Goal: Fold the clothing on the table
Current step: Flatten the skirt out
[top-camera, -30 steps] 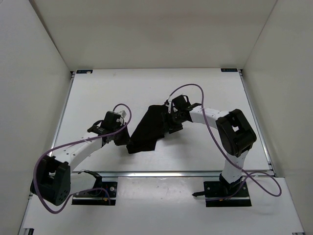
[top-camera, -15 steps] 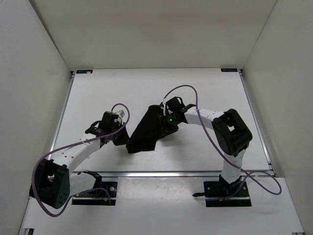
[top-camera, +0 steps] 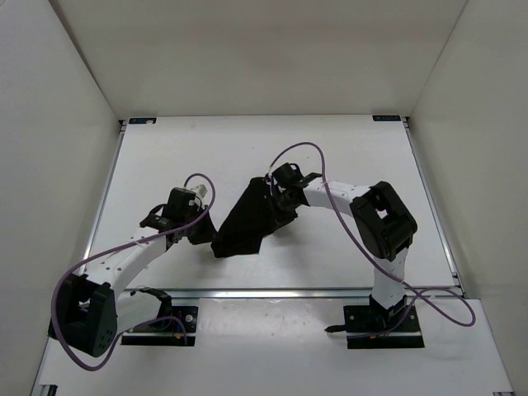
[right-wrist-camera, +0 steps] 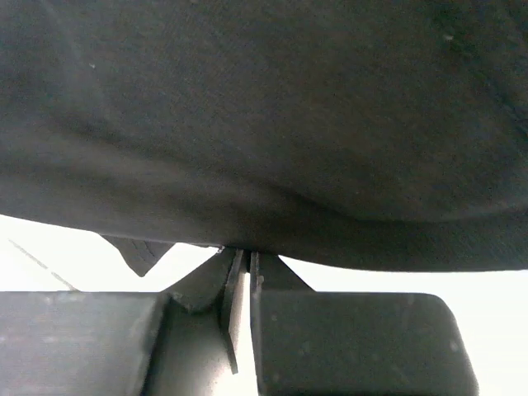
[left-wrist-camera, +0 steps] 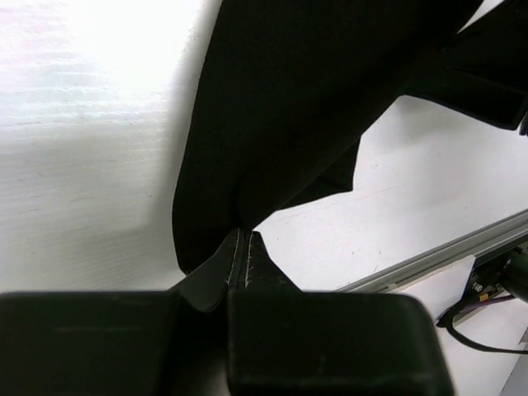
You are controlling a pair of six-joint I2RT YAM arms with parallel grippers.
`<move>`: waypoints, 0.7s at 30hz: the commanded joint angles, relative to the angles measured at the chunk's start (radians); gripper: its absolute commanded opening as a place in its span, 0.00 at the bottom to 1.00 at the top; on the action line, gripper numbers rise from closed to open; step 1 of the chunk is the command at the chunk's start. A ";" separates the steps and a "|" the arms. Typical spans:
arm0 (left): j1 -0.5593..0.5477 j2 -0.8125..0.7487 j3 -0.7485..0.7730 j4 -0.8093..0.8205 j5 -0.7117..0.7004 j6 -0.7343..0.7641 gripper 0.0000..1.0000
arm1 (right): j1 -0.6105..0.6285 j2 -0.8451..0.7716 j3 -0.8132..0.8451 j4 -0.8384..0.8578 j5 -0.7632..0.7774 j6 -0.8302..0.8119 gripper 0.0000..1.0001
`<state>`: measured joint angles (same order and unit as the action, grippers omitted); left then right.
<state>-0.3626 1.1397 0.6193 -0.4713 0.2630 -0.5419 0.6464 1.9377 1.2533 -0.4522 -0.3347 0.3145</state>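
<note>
Top external view, showing the clothing (top-camera: 247, 219) stretching on a slant near the middle of the table (top-camera: 165, 148). Pinching its near-left corner with the left gripper (top-camera: 210, 238), fingers (left-wrist-camera: 210, 272) clenching tight on the fabric in the left wrist view. Clamping its far-right edge with the right gripper (top-camera: 276, 200), jaws pressing together at the hem, dark cloth draping above them in the right wrist view.

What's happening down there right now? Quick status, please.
Left pincer shut on the black garment, near corner. Right pincer shut on its far edge. Garment bunched between them on the white table, not yet folded. Nothing blocking seen.
</note>
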 commanded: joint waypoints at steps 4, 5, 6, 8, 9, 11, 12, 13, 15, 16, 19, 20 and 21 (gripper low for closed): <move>0.083 -0.052 0.033 -0.012 0.021 0.031 0.02 | -0.089 -0.088 0.194 -0.170 0.120 -0.084 0.00; 0.106 -0.051 0.046 -0.009 0.024 0.036 0.02 | -0.118 -0.107 0.257 -0.190 0.122 -0.109 0.00; 0.119 -0.047 0.054 -0.007 0.028 0.034 0.02 | -0.131 -0.126 0.346 -0.231 0.122 -0.132 0.00; 0.131 -0.043 0.077 0.000 0.018 0.036 0.03 | -0.171 -0.135 0.484 -0.298 0.129 -0.162 0.00; 0.136 -0.038 0.080 0.009 0.019 0.030 0.05 | -0.178 -0.135 0.576 -0.331 0.119 -0.169 0.00; 0.143 -0.034 0.073 0.034 0.039 0.019 0.06 | -0.185 -0.141 0.691 -0.361 0.111 -0.181 0.00; 0.148 -0.029 0.059 0.052 0.057 0.010 0.10 | -0.192 -0.144 0.740 -0.359 0.106 -0.181 0.00; 0.148 -0.029 0.051 0.072 0.061 0.007 0.17 | -0.182 -0.154 0.759 -0.355 0.114 -0.172 0.01; 0.155 -0.029 0.037 0.100 0.080 -0.018 0.42 | -0.172 -0.157 0.794 -0.344 0.111 -0.173 0.00; 0.143 -0.034 0.031 0.114 0.100 -0.024 0.58 | -0.168 -0.157 0.795 -0.336 0.103 -0.167 0.00; 0.136 -0.032 0.028 0.189 0.165 -0.091 0.86 | -0.145 -0.143 0.795 -0.347 0.082 -0.172 0.00; 0.133 -0.034 0.008 0.250 0.209 -0.146 0.92 | -0.124 -0.137 0.798 -0.345 0.073 -0.176 0.00; 0.131 -0.031 -0.003 0.293 0.229 -0.218 0.96 | -0.111 -0.131 0.799 -0.341 0.071 -0.175 0.00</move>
<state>-0.2253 1.1175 0.6529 -0.2752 0.3946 -0.6323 0.5137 1.7809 2.0365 -0.7883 -0.2733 0.1581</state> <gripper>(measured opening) 0.933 0.009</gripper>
